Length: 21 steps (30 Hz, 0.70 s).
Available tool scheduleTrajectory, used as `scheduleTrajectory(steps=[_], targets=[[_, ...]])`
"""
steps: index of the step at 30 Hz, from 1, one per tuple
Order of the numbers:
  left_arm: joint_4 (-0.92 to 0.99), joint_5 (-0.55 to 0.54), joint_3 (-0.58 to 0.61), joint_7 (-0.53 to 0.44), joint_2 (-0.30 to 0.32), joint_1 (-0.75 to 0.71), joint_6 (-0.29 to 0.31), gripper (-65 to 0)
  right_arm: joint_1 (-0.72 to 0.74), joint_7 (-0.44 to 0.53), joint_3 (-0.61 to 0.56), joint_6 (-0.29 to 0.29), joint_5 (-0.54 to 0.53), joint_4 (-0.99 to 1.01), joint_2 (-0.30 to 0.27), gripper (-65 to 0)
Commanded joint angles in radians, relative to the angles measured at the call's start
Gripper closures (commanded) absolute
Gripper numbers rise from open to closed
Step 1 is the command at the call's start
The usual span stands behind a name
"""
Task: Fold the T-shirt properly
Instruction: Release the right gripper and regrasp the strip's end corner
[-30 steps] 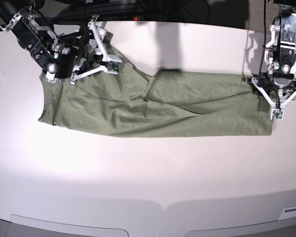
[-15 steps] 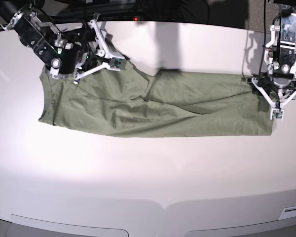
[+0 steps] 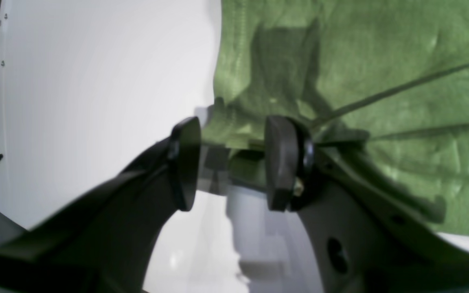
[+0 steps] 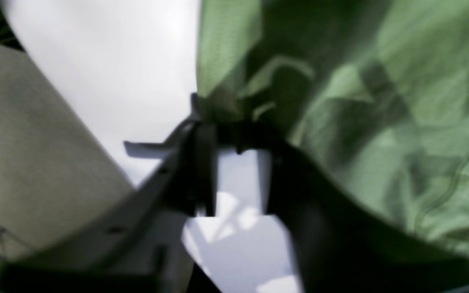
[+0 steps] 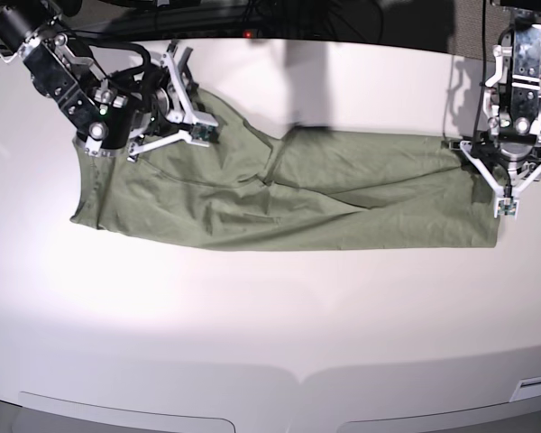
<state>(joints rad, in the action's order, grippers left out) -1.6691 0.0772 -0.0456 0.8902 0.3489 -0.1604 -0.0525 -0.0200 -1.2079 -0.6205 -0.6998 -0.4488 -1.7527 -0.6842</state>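
Tabletop: a wide, smooth, off-white tabletop (image 5: 270, 307) is seen in the base view, with its near half bare and glossy.
T-shirt: a wrinkled sage-green cotton T-shirt (image 5: 288, 194) is laid flat as a long band across the far half of the tabletop, folded lengthwise, with a raised crease near its middle. One end is placed under each arm.
Right arm: a black and white arm (image 5: 63, 68) is brought in low from the far corner, on the left of the base view.
Left arm: a second arm (image 5: 517, 81) is held upright over the other end of the cloth, on the right of the base view.
Right hand: the right hand (image 4: 234, 142) is set at the cloth's far edge. In its wrist view, which is blurred, the dark fingers (image 4: 198, 162) are drawn narrow and a bunched bit of green hem is being closed on by their tips.
Left hand: the left hand (image 3: 232, 162) is planted at the cloth's corner. Its round black pads (image 3: 279, 162) are held partly apart, and a fold of the hem is seen lying between them; whether it is gripped cannot be told.
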Motion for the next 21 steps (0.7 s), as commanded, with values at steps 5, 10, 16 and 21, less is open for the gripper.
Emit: scheduleTrajectory(steps=[5, 10, 16, 21], targets=[[-0.016, 0.009, -0.006, -0.016, 0.012, 0.011, -0.008, -25.6, -0.011, -0.01, -0.003, 0.002, 0.0, 0.01, -0.006, 0.0], [-0.016, 0.009, -0.006, -0.016, 0.012, 0.011, -0.008, -25.6, -0.011, 0.022, -0.003, 0.002, 0.0, -0.018, -0.006, 0.0], [-0.016, 0.009, -0.006, -0.016, 0.012, 0.011, -0.008, -25.6, -0.011, -0.075, -0.003, 0.002, -0.088, -0.162, -0.033, 0.0], [-0.016, 0.009, -0.006, -0.016, 0.012, 0.011, -0.008, -25.6, -0.017, -0.119, -0.002, 0.002, -0.188, -0.274, -0.141, 0.0]])
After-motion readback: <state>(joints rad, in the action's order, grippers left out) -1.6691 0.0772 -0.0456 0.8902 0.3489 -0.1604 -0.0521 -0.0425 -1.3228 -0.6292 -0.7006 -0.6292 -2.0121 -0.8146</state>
